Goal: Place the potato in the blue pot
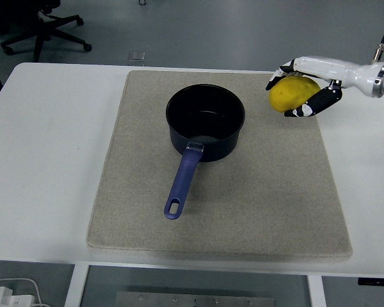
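1. The right robot hand (302, 86) reaches in from the right edge, its white and black fingers (315, 102) curled around the yellow potato (292, 92).
2. The potato appears to be held clear of the surface, over the far right corner of the mat (256, 204), though the height is hard to judge from this angle.
3. The blue pot (205, 121) stands upright on the mat to the left of the potato, apart from it, with nothing visible inside.
4. The pot's blue handle (182, 182) points toward the near edge of the desk (45, 166).
5. The beige mat covers the middle of the white desk.
6. An office chair (41, 25) stands on the floor beyond the far left corner.
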`<act>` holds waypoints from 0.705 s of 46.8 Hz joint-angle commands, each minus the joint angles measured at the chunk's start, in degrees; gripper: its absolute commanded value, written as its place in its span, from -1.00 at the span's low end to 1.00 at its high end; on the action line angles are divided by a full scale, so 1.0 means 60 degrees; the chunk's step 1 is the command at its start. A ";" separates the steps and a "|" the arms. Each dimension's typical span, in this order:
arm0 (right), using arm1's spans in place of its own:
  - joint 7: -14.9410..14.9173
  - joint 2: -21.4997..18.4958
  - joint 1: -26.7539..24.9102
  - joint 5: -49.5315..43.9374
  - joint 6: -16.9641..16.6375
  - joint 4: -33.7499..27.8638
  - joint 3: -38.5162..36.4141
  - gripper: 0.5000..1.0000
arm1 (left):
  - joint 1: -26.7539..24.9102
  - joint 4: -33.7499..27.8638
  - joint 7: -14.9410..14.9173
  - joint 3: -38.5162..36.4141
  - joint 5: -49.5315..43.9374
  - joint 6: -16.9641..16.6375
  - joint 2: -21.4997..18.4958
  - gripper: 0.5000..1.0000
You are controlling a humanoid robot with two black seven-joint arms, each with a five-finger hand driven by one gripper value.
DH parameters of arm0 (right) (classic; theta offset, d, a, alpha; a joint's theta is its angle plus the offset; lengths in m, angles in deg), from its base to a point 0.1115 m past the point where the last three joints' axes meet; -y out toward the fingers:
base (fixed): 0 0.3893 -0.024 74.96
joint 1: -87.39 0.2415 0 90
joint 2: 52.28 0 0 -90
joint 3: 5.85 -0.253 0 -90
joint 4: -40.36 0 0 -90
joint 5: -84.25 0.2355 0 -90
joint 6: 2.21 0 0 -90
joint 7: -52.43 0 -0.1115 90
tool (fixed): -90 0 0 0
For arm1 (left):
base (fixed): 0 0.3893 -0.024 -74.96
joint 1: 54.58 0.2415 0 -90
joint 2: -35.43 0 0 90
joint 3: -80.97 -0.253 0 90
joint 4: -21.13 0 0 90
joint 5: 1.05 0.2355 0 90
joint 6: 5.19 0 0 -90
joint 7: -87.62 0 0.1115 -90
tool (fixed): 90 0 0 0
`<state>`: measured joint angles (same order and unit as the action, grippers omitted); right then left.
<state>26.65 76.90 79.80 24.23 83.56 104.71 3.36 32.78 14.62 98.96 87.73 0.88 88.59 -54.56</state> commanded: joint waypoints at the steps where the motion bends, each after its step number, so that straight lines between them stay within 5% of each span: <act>1: 0.0004 -0.0055 0.0531 0.0100 -0.0276 -0.0076 0.0004 -1.00 | 0.0001 0.0000 0.0000 0.0000 0.0000 0.0000 0.0000 0.98; 14: 0.0077 -0.1006 0.1909 0.0686 -0.0804 -0.0471 0.0355 -1.00 | 0.0001 0.0000 0.0000 0.0000 0.0000 0.0000 0.0000 0.99; 33: 0.0151 -0.4712 0.1807 0.1404 -0.0877 -0.2989 0.0839 -1.00 | 0.0001 0.0000 0.0000 0.0000 0.0000 0.0000 0.0000 0.98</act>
<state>27.57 51.99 91.01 32.03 78.49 89.77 7.78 32.80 14.63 98.96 87.72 0.88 88.59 -54.57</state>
